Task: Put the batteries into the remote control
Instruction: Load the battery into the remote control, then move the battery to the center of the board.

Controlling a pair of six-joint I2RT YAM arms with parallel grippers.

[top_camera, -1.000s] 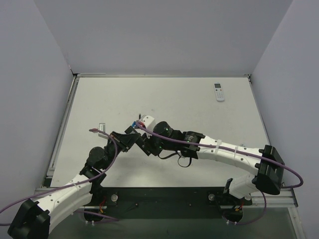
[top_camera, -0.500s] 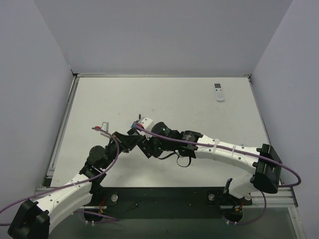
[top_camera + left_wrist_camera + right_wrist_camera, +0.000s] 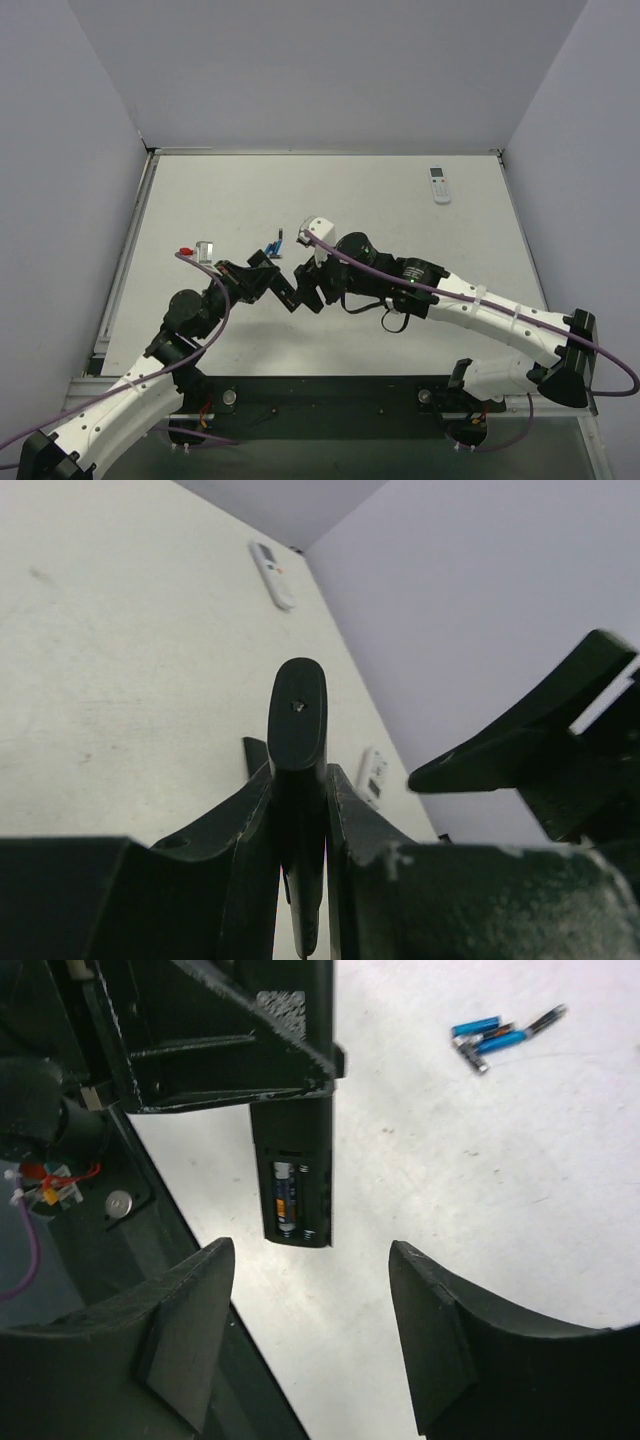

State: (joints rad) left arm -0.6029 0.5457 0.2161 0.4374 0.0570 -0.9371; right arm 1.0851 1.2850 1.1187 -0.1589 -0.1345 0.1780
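Note:
My left gripper (image 3: 298, 785) is shut on the black remote control (image 3: 297, 720) and holds it above the table, about halfway along its length. From the right wrist the remote control (image 3: 295, 1175) shows its open battery bay, with one battery (image 3: 284, 1196) seated in the left slot. My right gripper (image 3: 312, 1325) is open with nothing between its fingers, just short of the remote's end. Loose blue and dark batteries (image 3: 495, 1036) lie on the table beyond; they show from above as the batteries (image 3: 274, 247) behind both grippers. Left gripper (image 3: 264, 281) and right gripper (image 3: 308, 287) face each other.
A small white remote (image 3: 438, 184) lies at the back right, and from the left wrist it is the white remote (image 3: 272, 562) far off. Another white remote (image 3: 372, 776) lies nearer. A small silver wrist camera sits by the left arm's cable. The dark base rail (image 3: 150, 1210) runs along the near edge.
My right gripper has drawn back to the right, away from the remote, and its jaws now stand apart. The left arm has shifted slightly, still holding the remote.

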